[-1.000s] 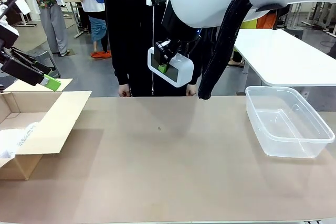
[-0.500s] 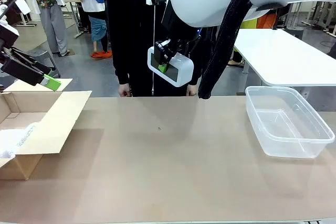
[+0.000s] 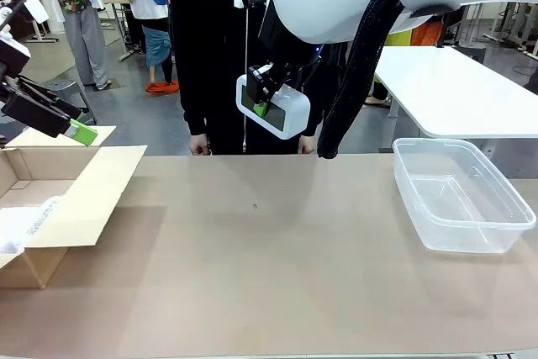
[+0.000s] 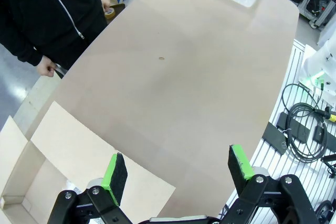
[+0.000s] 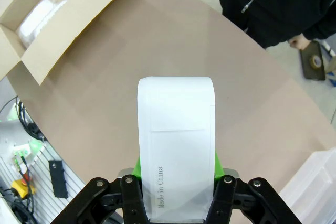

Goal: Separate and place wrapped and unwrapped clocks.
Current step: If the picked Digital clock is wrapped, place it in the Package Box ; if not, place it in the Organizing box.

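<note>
My right gripper [image 3: 262, 100] is clamped on the unwrapped clock [image 3: 273, 107], a smooth white rounded block with a dark front face, held high above the middle of the table [image 3: 277, 275] in front of the person in black standing at the far edge. In the right wrist view the clock [image 5: 177, 145] rises between my two fingers, its white back turned to the camera, small print along one side, green pads just visible at either flank. My left gripper [image 4: 178, 169] stands spread wide with nothing between its green pads [image 4: 114, 170]; in the front view it hangs above the inner flap of the cardboard box [image 3: 50, 208] at the table's left end. The box lies open, flaps folded outward, and holds a wrapped bundle [image 3: 25, 224] of white, bumpy foam in its near portion; the right wrist view shows the same pale bundle [image 5: 39, 17] inside the box. I cannot tell whether it is one bundle or two. At the table's right end sits a clear plastic tub [image 3: 458, 195], rectangular with rounded corners, with nothing inside it. Box and tub lie well apart, with bare tabletop between them.
</note>
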`<state>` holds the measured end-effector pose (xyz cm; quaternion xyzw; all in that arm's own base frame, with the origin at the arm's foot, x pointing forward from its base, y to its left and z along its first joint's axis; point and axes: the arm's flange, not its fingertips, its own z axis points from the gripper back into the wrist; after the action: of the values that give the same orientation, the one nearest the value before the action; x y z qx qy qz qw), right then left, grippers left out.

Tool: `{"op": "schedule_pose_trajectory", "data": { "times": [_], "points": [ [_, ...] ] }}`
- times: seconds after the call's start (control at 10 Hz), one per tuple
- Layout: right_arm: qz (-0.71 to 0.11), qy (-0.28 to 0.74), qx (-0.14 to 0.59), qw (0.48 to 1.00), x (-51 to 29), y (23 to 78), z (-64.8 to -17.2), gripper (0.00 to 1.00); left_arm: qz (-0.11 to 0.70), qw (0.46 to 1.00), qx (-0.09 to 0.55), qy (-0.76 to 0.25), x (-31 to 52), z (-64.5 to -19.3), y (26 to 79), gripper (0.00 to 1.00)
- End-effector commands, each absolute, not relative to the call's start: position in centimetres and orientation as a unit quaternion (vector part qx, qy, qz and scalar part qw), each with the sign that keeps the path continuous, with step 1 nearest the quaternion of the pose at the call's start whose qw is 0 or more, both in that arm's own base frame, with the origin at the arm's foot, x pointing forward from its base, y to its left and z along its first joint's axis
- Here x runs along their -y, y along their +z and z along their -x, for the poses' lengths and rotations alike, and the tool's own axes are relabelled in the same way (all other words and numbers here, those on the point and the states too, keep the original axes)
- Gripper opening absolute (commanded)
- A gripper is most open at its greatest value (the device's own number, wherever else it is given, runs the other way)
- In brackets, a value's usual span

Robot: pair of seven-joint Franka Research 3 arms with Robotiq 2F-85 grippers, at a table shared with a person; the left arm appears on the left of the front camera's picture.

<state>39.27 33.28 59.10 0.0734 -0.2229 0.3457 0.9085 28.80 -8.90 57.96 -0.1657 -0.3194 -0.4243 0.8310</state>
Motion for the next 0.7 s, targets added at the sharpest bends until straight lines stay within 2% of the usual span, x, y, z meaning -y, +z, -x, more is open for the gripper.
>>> {"op": "schedule_pose_trajectory", "data": {
  "times": [0.0,0.1,0.3,0.4,0.6],
  "points": [
    [-0.086,0.285,0.25,0.921,-29.6,62.5,-41.3,0.5,0.16,0.834,0.321,-0.418,9.1,-28.7,57.9,1.0],
    [-0.077,0.227,0.272,0.932,-24.4,65.0,-43.0,0.5,0.16,0.834,0.321,-0.418,9.1,-28.7,57.9,1.0],
    [-0.085,0.166,0.284,0.941,-16.6,66.8,-44.5,0.5,0.16,0.834,0.321,-0.418,9.1,-28.7,57.9,1.0],
    [-0.072,0.134,0.29,0.945,-13.2,66.4,-45.4,0.5,0.16,0.834,0.321,-0.418,9.1,-28.7,57.9,1.0],
    [-0.043,0.052,0.316,0.947,-7.0,62.2,-47.8,0.5,0.16,0.834,0.321,-0.418,9.1,-28.7,57.9,1.0]
  ]
}}
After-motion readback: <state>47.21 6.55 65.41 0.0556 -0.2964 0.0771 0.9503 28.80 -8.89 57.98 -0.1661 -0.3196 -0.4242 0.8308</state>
